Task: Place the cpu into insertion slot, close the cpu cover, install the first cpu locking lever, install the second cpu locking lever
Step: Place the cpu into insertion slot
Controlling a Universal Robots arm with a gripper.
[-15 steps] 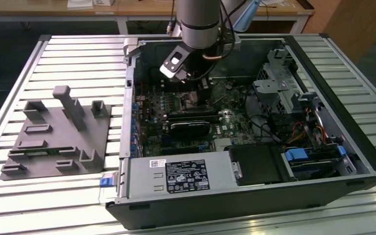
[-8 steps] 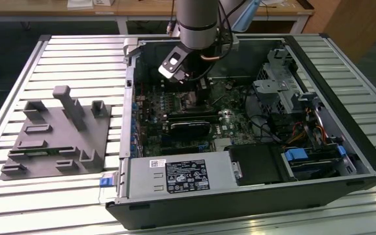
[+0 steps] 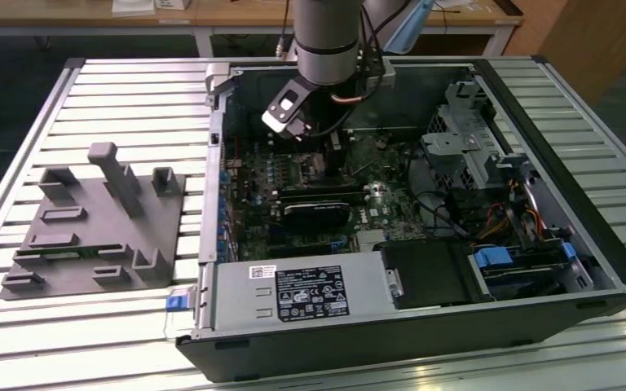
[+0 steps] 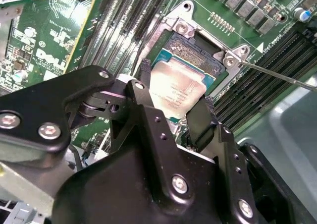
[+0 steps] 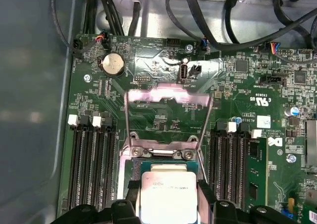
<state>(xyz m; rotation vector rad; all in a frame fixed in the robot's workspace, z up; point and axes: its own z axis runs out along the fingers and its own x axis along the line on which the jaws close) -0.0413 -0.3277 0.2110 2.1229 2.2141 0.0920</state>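
One step is in hand, the first: placing the cpu into the insertion slot. Reading the exterior view from its left to its right, a grey moulded fixture [image 3: 95, 228] sits on the slatted table [image 3: 128, 90] near the table edge at that view's left. I can make out nothing of the task on it. Beside it an open computer case [image 3: 324, 342] takes up the table's middle and right, with a silver-grey power supply box [image 3: 302, 293] along the case's near edge. My arm reaches into the far part of the case, toward its corner at the exterior view's left, over the green motherboard [image 5: 99, 105]. In the second wrist view my gripper [image 4: 174, 85] is set wide, just the width of the cpu [image 4: 171, 99]. The chip is a pale silver square clamped by two opposite edges between my black fingers [image 4: 199, 120]. It sits over the insertion slot [image 4: 190, 53], covering the part nearer my gripper while the farther part shows bare. Whether it touches the rim I cannot tell. In the first wrist view the cpu cover [image 5: 168, 94] stands raised at the socket's far edge, leaving the opening free. A thin locking lever [image 4: 277, 74] is swung out past a socket corner. By my judgement the cover and both levers are not yet done. Seating the chip would call for it to be level, square with the silver rim, and lowered gently.
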